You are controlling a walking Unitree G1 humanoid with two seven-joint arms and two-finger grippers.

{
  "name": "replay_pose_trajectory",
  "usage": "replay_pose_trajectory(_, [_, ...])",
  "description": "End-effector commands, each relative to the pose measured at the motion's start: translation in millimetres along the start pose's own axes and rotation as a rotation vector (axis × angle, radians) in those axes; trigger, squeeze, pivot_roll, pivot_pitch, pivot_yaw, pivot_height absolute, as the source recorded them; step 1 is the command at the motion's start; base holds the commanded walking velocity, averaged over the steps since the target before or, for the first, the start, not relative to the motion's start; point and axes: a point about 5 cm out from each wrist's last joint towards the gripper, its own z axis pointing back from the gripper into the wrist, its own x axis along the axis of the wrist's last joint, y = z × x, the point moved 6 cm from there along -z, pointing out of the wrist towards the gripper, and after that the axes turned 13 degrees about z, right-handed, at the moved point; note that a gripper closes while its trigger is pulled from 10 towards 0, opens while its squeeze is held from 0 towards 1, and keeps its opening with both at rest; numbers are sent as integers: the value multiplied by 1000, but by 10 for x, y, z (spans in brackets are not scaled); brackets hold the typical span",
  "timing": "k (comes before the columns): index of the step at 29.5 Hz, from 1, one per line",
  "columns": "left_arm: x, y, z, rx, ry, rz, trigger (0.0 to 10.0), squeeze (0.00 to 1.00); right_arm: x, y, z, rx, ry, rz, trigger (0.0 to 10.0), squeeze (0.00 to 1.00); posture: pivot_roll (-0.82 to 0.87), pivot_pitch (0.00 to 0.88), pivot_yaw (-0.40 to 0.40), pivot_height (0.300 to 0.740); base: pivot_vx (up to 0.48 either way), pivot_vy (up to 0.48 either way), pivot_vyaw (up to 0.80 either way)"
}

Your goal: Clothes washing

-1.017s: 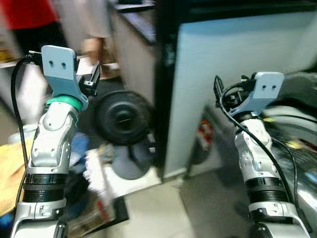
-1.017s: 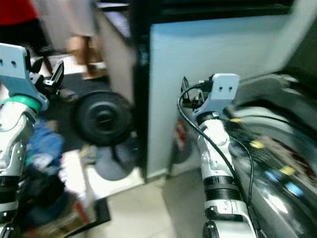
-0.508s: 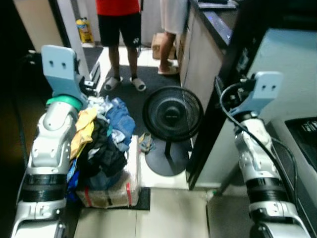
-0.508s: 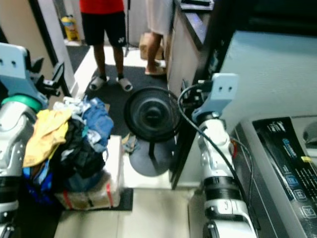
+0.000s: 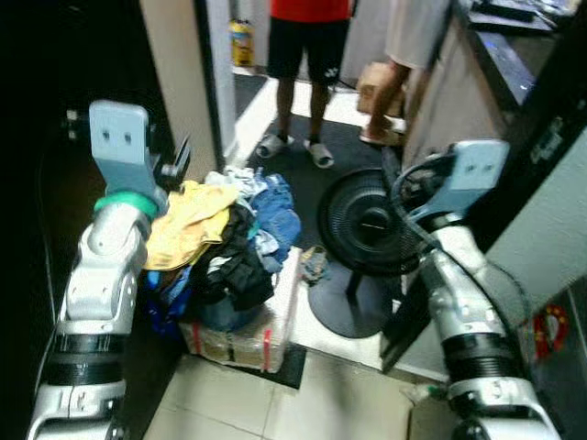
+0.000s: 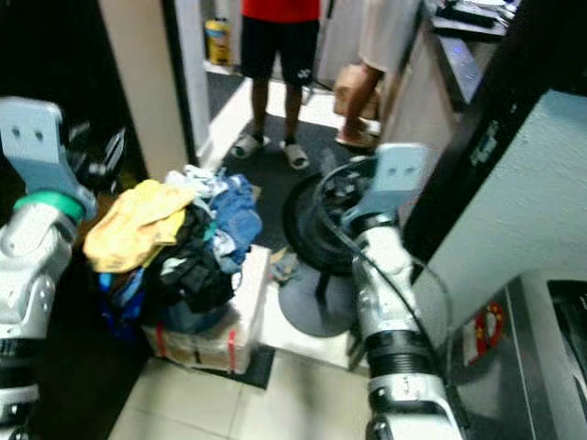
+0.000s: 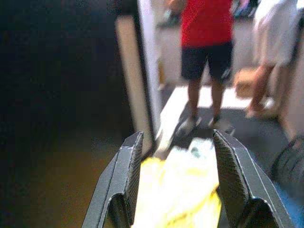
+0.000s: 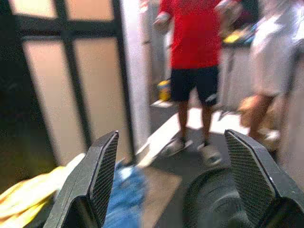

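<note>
A heap of clothes [image 5: 225,243], yellow, blue and black, is piled on a taped box [image 5: 240,341] on the tiled floor. My left gripper [image 5: 176,158] is raised just left of the heap and above it. It is open with nothing between its fingers [image 7: 126,175], and the yellow cloth [image 7: 183,190] lies beyond them. My right gripper [image 5: 393,179] is held up in front of a black floor fan [image 5: 367,220]. It is open and empty too, with wide-set fingers [image 8: 99,175]. The grey washing machine [image 6: 550,321] stands at my right.
Two people stand in the passage behind the heap, one in a red shirt [image 5: 307,37] and one in light clothes [image 5: 408,46]. A pale door post [image 5: 179,82] rises left of them. A counter [image 5: 500,55] and a light panel [image 6: 509,202] close off the right.
The camera has swung left, away from the washing machine lid, so the clothes heap and fan now sit nearer the middle. Both arms keep the same raised pose with the grippers open.
</note>
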Motion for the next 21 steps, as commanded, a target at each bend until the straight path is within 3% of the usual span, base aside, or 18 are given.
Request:
replay_pose_trajectory(1, [-117, -22, 20, 0, 25, -15, 10000, 0, -181, -21, 72, -13, 56, -13, 10000, 314, 83, 24, 12, 740, 0, 0, 763])
replay_pose_trajectory(4, [-283, -36, 65, 2, 59, -14, 10000, 0, -346, 21, 147, -19, 106, -58, 10000, 337, 81, 27, 11, 740, 0, 0, 758])
replay_pose_trajectory(5, [-334, -39, 77, 5, 72, -21, 10000, 0, -377, 71, 167, -7, 115, -72, 10000, 263, 80, 27, 11, 740, 0, 0, 0])
replay_pose_trajectory(7, [-368, -41, 85, 6, 80, -27, 10000, 0, -394, 106, 180, 2, 120, -81, 10000, 263, 80, 27, 11, 740, 0, 0, 0])
replay_pose_trajectory(8, [-413, -48, 95, 9, 92, -24, 10000, 0, -402, 167, 201, 17, 120, -84, 10000, 0, 77, 28, 11, 740, 368, 307, 0])
replay_pose_trajectory(11, [-476, -94, 102, 1, 105, -13, 10000, 0, -382, 297, 247, 38, 101, -112, 10000, 0, 73, 29, 14, 740, 393, 276, 0])
replay_pose_trajectory(21, [-458, -130, 53, -8, 90, -10, 10000, 0, -405, 463, 287, 86, 101, -80, 10000, 0, 67, 30, 20, 740, 405, 256, 0])
